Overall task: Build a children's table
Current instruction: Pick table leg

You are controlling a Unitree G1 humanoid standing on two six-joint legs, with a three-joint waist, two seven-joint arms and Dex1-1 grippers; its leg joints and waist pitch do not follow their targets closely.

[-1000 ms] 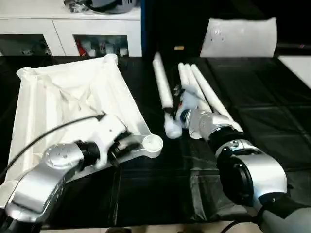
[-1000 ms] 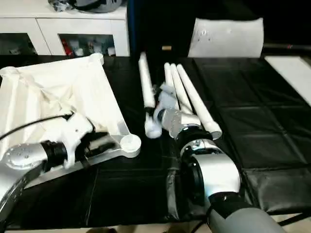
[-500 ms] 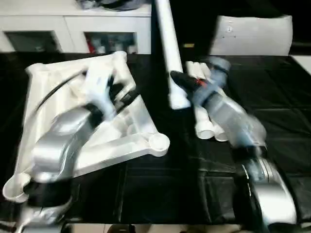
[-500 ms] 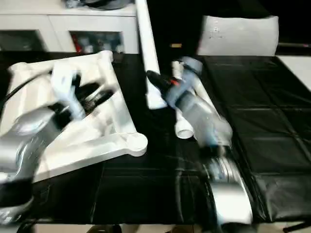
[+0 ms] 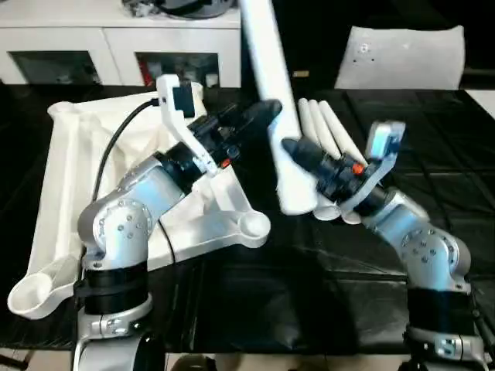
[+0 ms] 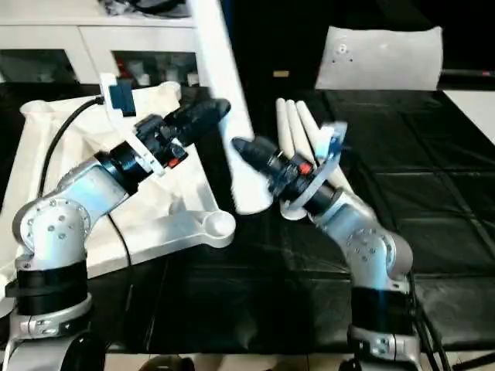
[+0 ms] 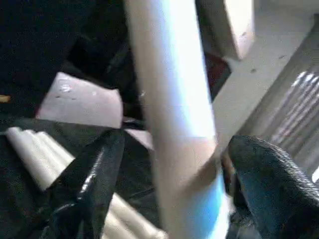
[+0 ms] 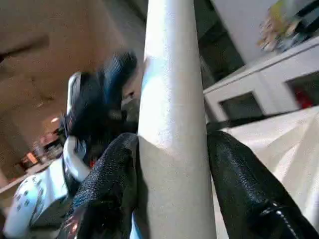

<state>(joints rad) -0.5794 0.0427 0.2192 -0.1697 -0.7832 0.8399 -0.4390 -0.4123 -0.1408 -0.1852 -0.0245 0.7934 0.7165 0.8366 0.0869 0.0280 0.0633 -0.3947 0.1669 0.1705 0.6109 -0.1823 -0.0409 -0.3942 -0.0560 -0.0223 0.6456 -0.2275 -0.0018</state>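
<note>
Four legs we counted: one leg (image 5: 271, 100) stood nearly upright in our right gripper (image 5: 298, 151), its fingers (image 8: 112, 184) closed on either side of the thick lower end, and three spare legs (image 5: 325, 135) lay side by side on the black work surface (image 5: 433, 154) just behind that hand. Our left gripper (image 5: 259, 114) reached toward the raised leg with its fingers (image 7: 94, 174) spread wide on either side of it, clamping nothing. One tabletop (image 5: 85, 170) lay upside down to our left, ribs up, a round corner socket (image 5: 254, 226) nearest the leg's foot. We judged the leg light, stiff and smooth, likely to slip or swing, so best taken near the thick end.
</note>
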